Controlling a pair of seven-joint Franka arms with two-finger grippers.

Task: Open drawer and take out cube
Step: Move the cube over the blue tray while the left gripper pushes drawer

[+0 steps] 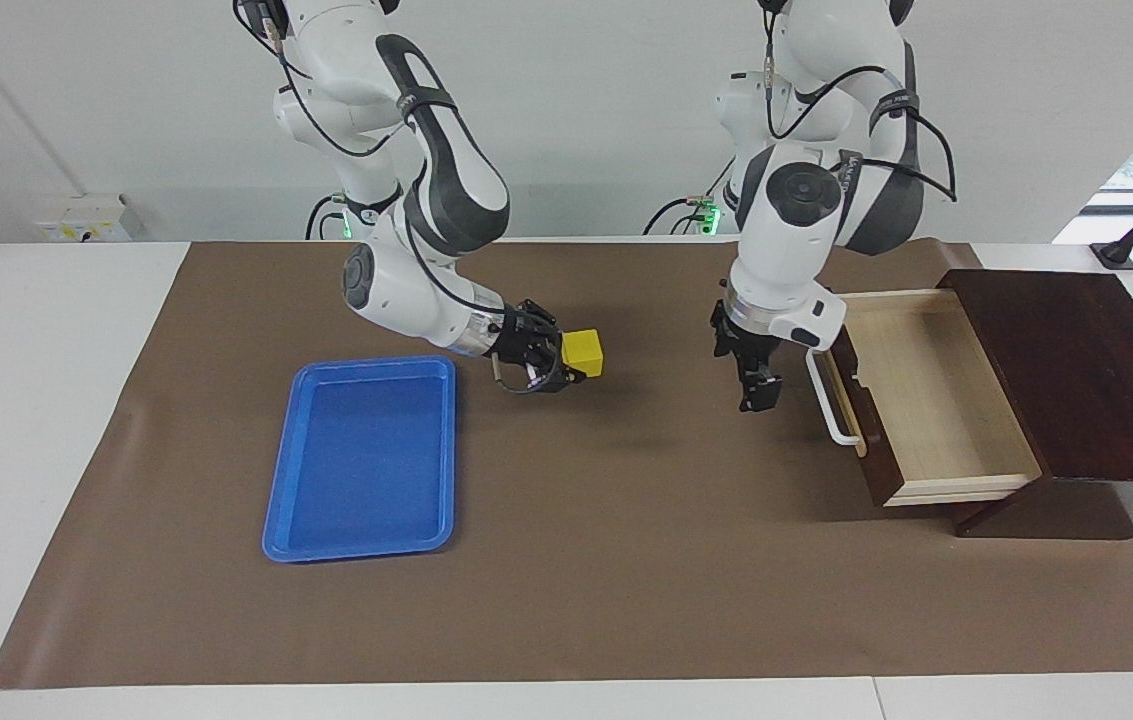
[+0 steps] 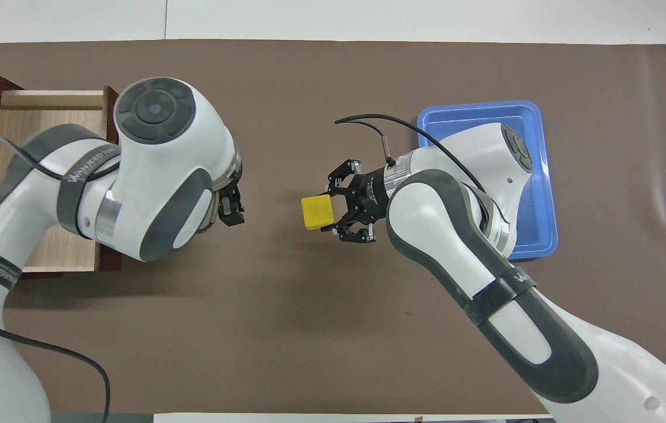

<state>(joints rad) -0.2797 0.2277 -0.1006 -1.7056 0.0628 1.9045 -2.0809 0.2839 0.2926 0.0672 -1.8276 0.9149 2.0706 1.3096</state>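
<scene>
Sideways, right gripper [image 1: 576,365] fingers clamp the cube [image 1: 583,352]; left gripper [image 1: 759,392] hangs.

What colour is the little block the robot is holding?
Bright yellow. The cube shows best in the overhead view, held in the right gripper.

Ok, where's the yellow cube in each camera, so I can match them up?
Facing view: the cube is up off the mat, held in the right gripper, between the blue tray and the open drawer.
Overhead view: the cube is mid-picture, at that gripper's tip.
Shared landmark: the blue tray.
</scene>
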